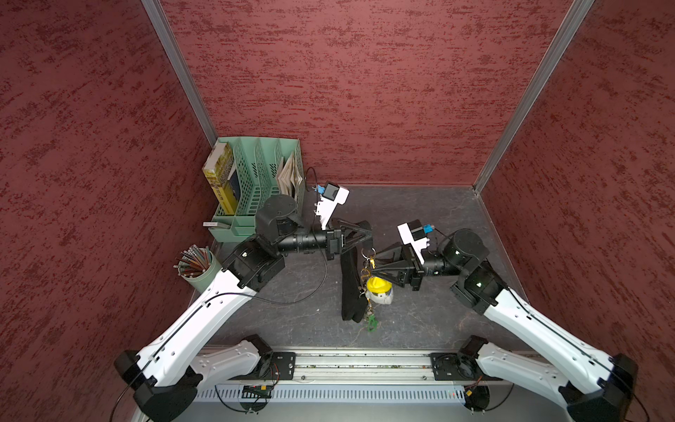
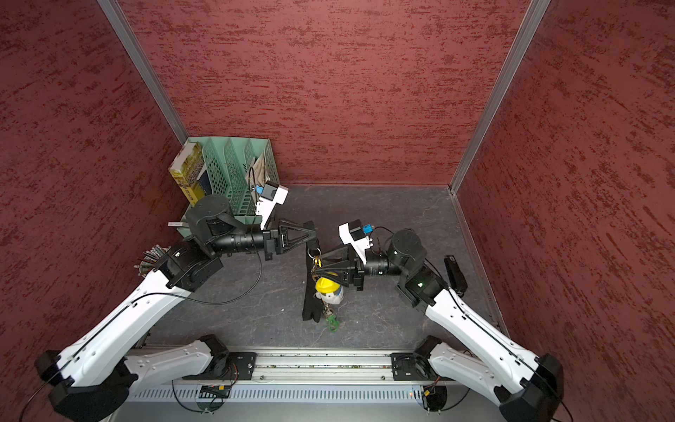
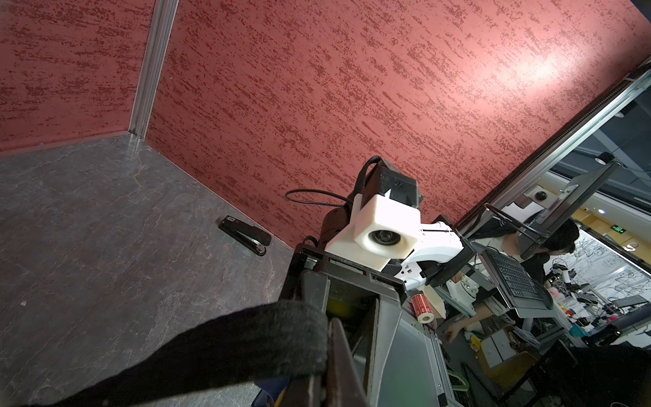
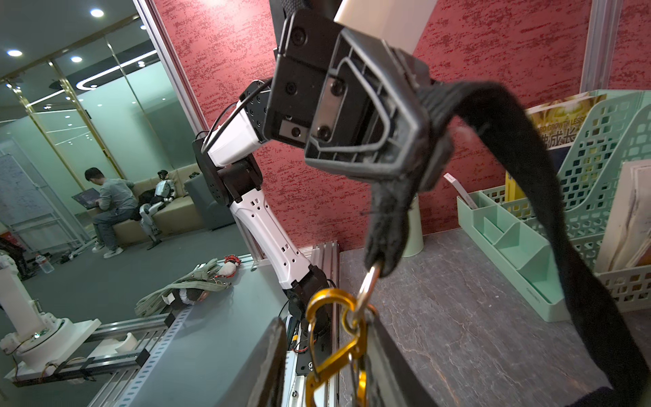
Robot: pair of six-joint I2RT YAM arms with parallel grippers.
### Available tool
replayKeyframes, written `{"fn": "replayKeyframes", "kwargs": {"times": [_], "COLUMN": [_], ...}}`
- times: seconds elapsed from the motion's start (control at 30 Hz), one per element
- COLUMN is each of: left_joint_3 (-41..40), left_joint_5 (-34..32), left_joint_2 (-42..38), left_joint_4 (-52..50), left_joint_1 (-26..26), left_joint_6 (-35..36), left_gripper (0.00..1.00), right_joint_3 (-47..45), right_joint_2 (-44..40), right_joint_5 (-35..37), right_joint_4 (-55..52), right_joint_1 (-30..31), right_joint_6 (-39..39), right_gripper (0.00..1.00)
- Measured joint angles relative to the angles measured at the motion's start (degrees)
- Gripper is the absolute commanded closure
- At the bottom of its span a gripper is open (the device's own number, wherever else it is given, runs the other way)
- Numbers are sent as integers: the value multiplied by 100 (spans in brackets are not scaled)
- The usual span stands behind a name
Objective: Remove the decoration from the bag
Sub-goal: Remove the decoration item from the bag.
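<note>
The black bag (image 1: pixel 350 285) (image 2: pixel 309 288) hangs by its strap (image 4: pixel 528 183) (image 3: pixel 229 345), its lower end clear of the table. My left gripper (image 1: pixel 369 235) (image 2: pixel 314 235) (image 3: pixel 326 352) is shut on that strap and holds it up. The decoration (image 1: pixel 380 290) (image 2: pixel 328 288), a toy head in a yellow hard hat, dangles beside the bag from metal rings, with a green clip (image 1: pixel 372 323) below. A gold carabiner (image 4: pixel 331 338) (image 1: pixel 370 261) links it to the bag's ring. My right gripper (image 1: pixel 374 263) (image 2: pixel 318 266) (image 4: pixel 324 359) is open around the carabiner, which rests against one finger.
A green file organiser (image 1: pixel 255 182) with books stands at the back left. In front of it is a cup of pencils (image 1: pixel 197 266). A black stapler (image 2: pixel 454 274) (image 3: pixel 245 239) lies by the right wall. Red walls close in three sides.
</note>
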Motion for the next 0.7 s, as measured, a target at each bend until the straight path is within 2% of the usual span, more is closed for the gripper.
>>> {"fn": "replayKeyframes", "kwargs": {"times": [0.3,0.47,0.7], "left_joint_3": [0,0,0], "left_joint_5": [33,46,79], "left_joint_2": [0,0,-4], "left_joint_4": [0,0,11], "left_joint_1": [0,0,0], "left_joint_6": [-4,-4,0], "left_gripper": [100,100,100], "right_joint_3": [0,-2,-2], "right_joint_2": [-63,-63,-68], "right_joint_5": [7,15,262], "right_joint_4": [-17,-39,-83], "right_joint_1": [0,0,0], "right_joint_6": [-59,-66,-28], "right_gripper": [80,99,100]}}
